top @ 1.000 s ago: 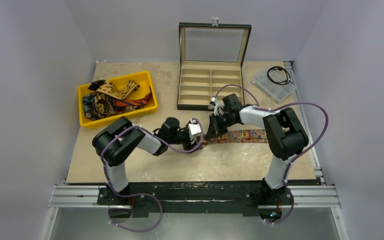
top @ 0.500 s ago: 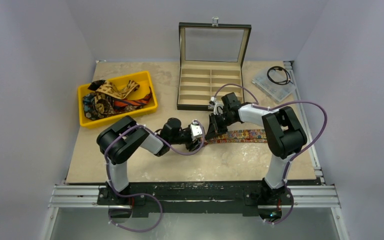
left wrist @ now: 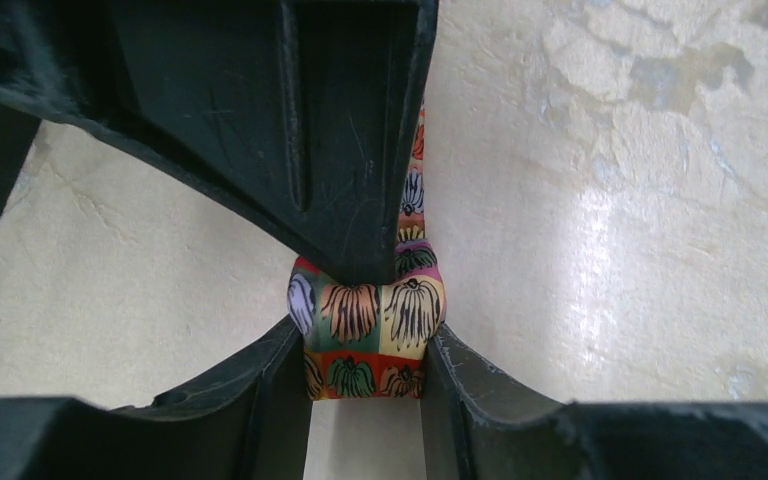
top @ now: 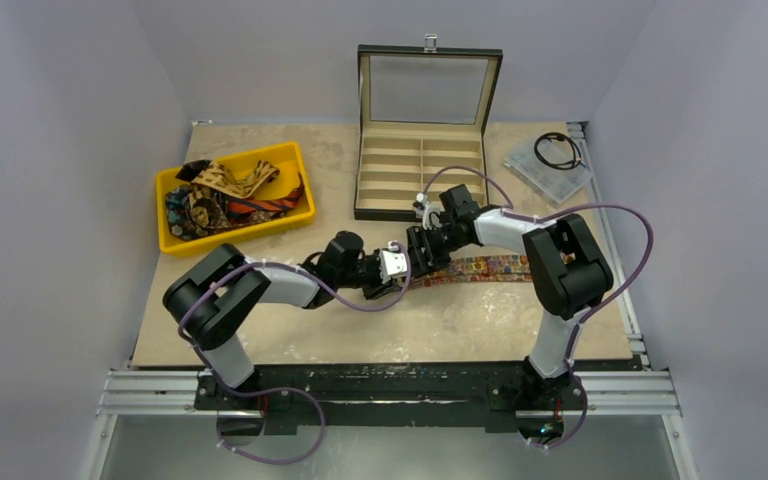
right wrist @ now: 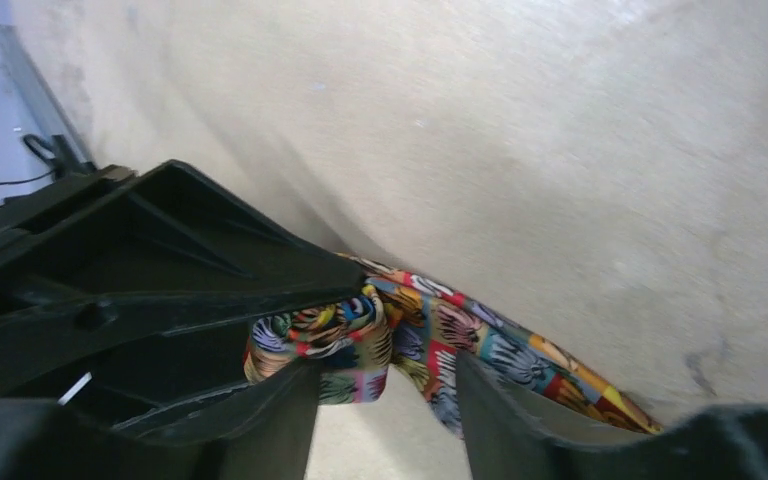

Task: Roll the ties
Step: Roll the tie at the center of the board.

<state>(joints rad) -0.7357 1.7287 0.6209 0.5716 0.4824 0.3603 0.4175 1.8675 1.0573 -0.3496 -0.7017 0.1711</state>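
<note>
The floral tie point(top: 480, 268) lies flat on the table point(top: 260, 320), its long axis running left to right just in front of the open compartment case point(top: 390, 170). Its left end is turned over into a small, tight start of a roll, and both grippers meet on that end.

In the left wrist view the left gripper point(left wrist: 365, 390) pinches the rolled end point(left wrist: 370, 310) from both sides, the fabric filling the gap between its fingers. One finger of the other arm presses on the roll from above. The right gripper point(right wrist: 385, 400) straddles the same bundle point(right wrist: 340, 340), but bare table shows between its fingers beside the cloth, so I cannot tell whether it is clamping or only steadying.

All the loose length lies to the right of the two grippers, under the right forearm. Any further rolling would likely have to travel rightward along the tie, kept square to that axis or the coil will skew.

The other ties point(top: 225, 195) sit bunched in the yellow bin point(top: 243, 233) at far left — nearest the left arm
</note>
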